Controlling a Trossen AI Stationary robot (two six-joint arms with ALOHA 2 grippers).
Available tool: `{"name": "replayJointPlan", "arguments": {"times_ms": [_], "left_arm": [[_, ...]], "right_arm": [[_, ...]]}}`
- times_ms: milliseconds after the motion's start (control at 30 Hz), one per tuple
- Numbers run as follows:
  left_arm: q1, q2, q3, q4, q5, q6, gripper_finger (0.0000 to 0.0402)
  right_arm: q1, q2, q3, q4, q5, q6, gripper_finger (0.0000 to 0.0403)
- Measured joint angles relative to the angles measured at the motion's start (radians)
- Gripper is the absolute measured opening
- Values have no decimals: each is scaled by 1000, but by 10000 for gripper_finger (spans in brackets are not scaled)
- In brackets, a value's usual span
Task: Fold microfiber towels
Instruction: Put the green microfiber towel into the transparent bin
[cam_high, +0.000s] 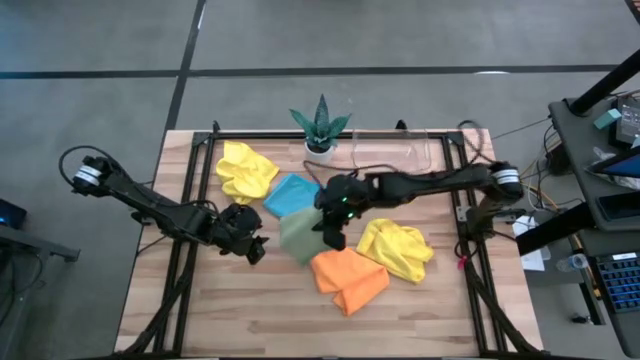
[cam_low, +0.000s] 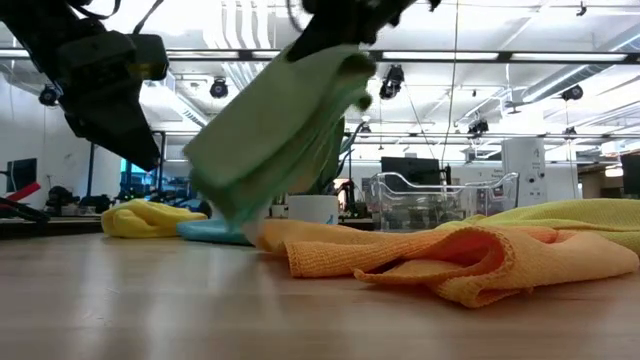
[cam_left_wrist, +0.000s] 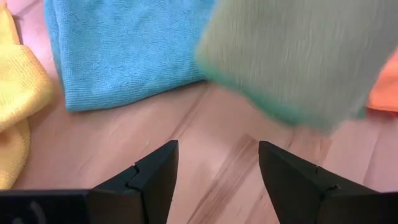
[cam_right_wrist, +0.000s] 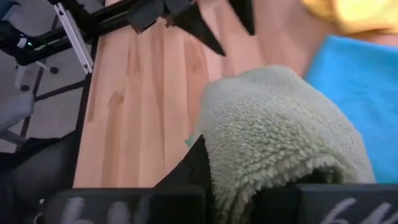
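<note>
A wooden surface (cam_high: 200, 310) seen from above carries five small microfiber towels clustered near its middle. The right gripper (cam_high: 333, 222) reaches in from the right side, its jaws clenched on the sage green towel (cam_high: 300, 236), which it holds lifted; in the low view this towel (cam_low: 280, 130) hangs tilted in the air above the others, and in the right wrist view its fluffy fold (cam_right_wrist: 273, 137) bulges out of the jaws. The left gripper (cam_high: 252, 243) sits just to the left of the green towel, over bare wood, with its jaws partly open, holding nothing; its two dark fingers (cam_left_wrist: 149, 177) frame the wood in the left wrist view. A sky blue towel (cam_high: 290, 195) lies flat just behind the green one. A yellow towel (cam_high: 244, 170) lies crumpled towards the far left of the cluster, and a second yellow towel (cam_high: 396, 247) lies bunched to the right. An orange towel (cam_high: 347, 277) lies rumpled nearest the front edge, touching the second yellow one. A spiky green potted plant (cam_high: 320, 130) stands at the far edge, beside a clear plastic tray (cam_high: 420, 155).
</note>
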Motion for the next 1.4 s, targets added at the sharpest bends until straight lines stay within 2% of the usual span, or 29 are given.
{"name": "replayJointPlan", "arguments": {"times_ms": [167, 400, 633, 800, 1067, 1300, 1400], "left_arm": [[0, 0, 0, -1, 0, 1, 207], [0, 0, 0, -1, 0, 22, 207], [0, 0, 0, -1, -18, 27, 207], [0, 0, 0, -1, -33, 35, 207], [1, 0, 0, -1, -50, 33, 207], [1, 0, 0, -1, -76, 31, 207], [1, 0, 0, -1, -80, 31, 207]], "right_arm": [[-59, -139, 0, -130, 0, -9, 13], [-211, -321, 0, -275, 19, 1, 13], [-415, -409, 0, -425, 85, -49, 13], [-590, -410, 0, -451, 85, -104, 13], [-815, -329, 0, -453, 70, -165, 13], [-877, -222, 0, -419, -177, -146, 13], [-875, -206, 0, -394, -206, -135, 13]]}}
